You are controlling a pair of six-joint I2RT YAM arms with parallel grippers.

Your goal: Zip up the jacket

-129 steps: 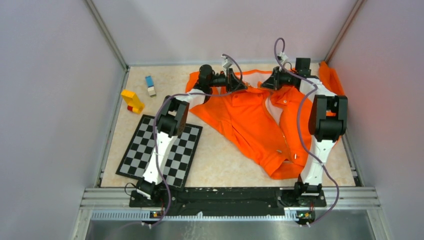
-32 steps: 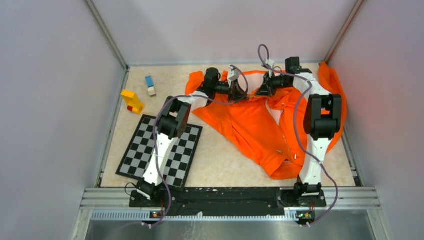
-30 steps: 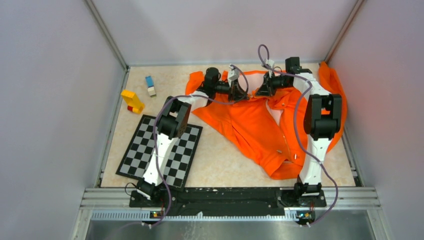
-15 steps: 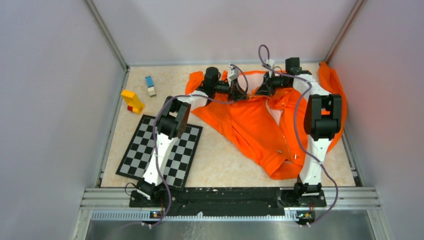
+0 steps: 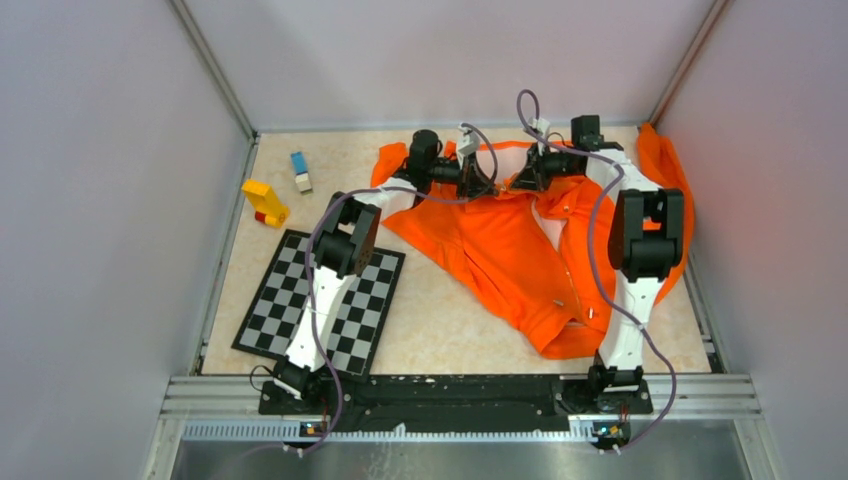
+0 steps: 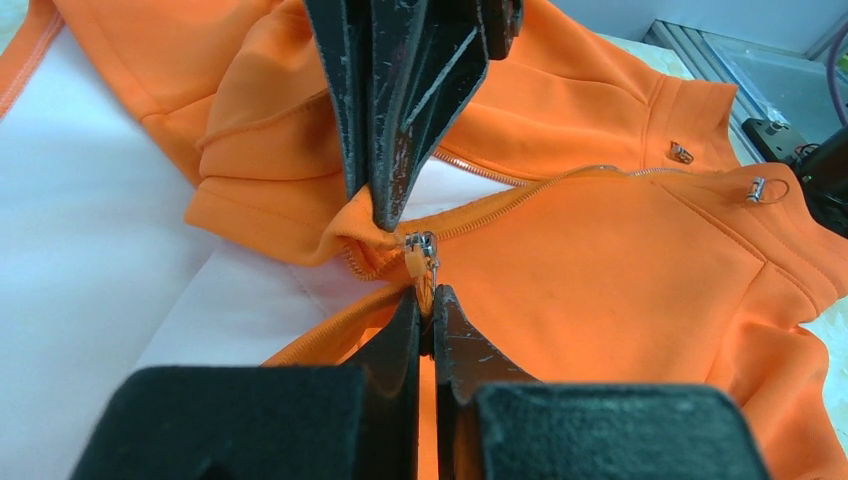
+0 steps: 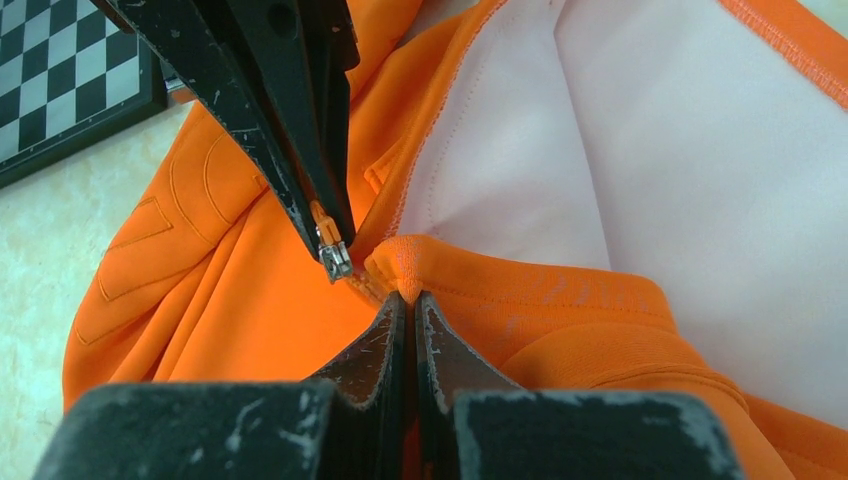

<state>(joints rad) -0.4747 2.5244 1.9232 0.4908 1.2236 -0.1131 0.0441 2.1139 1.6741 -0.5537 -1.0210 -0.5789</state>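
Observation:
The bright orange jacket (image 5: 500, 250) lies open on the right half of the table, with its pale lining (image 7: 620, 150) showing. Both grippers meet at its far end. My left gripper (image 6: 425, 293) is shut on the orange pull tab of the metal zipper slider (image 6: 421, 245). My right gripper (image 7: 410, 297) is shut on a pinched fold of the orange zipper edge (image 7: 410, 262) right beside the slider (image 7: 333, 258). In the top view the left gripper (image 5: 487, 186) and right gripper (image 5: 519, 183) are almost touching. The zipper teeth (image 6: 520, 195) run away open to the right.
A black and white checkerboard (image 5: 320, 300) lies at the near left. A yellow block (image 5: 265, 202) and a blue and white block (image 5: 300, 170) sit at the far left. Grey walls close in the table on three sides; one sleeve (image 5: 668, 160) lies against the right wall.
Since 4.3 s ago both grippers have moved toward each other at the jacket's far end, bunching the fabric. Over the last second they have barely moved.

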